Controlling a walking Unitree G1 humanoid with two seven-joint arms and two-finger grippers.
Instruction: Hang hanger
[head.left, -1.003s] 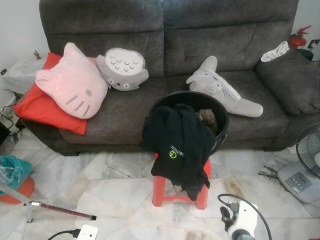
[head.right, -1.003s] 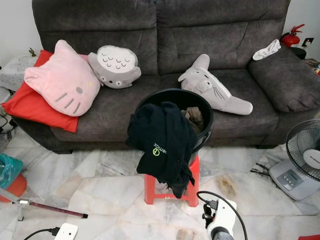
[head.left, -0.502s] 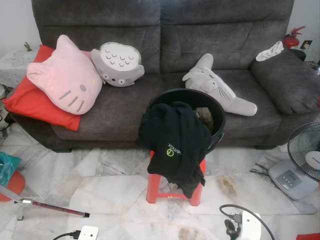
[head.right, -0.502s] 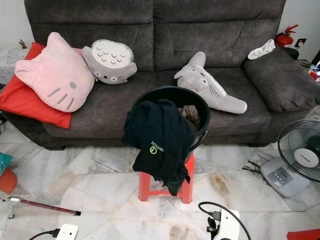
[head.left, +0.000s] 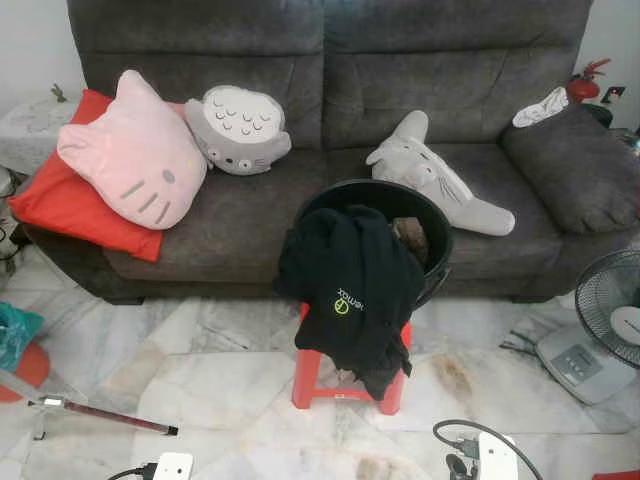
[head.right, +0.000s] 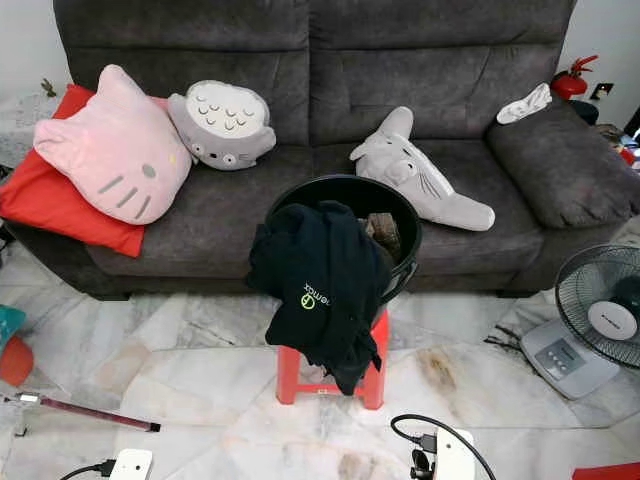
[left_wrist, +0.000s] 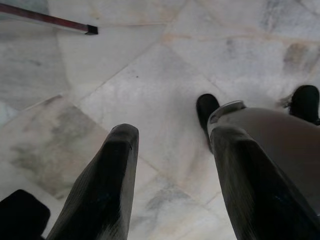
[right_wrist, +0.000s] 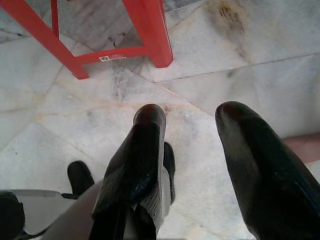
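Observation:
A black garment (head.left: 350, 285) with a small green logo is draped over the rim of a black bucket (head.left: 432, 228). The bucket stands on a red plastic stool (head.left: 305, 378) in front of the grey sofa. No hanger can be made out. My left gripper (left_wrist: 175, 135) hangs open over the marble floor with nothing between its fingers. My right gripper (right_wrist: 192, 112) is open too, low over the floor a short way from the red stool's legs (right_wrist: 150, 30). My right wrist (head.left: 482, 458) with its black cable shows at the bottom edge of the left eye view.
The grey sofa (head.left: 330, 90) carries a pink cat cushion (head.left: 135, 160), a red cushion, a grey owl cushion and a grey plush. A floor fan (head.left: 612, 315) stands at right. A dark red rod (head.left: 110, 415) and my left wrist show at bottom left.
The whole view has shifted as the camera moved. My right wrist now sits lower at the bottom edge. The garment, bucket and stool have not moved.

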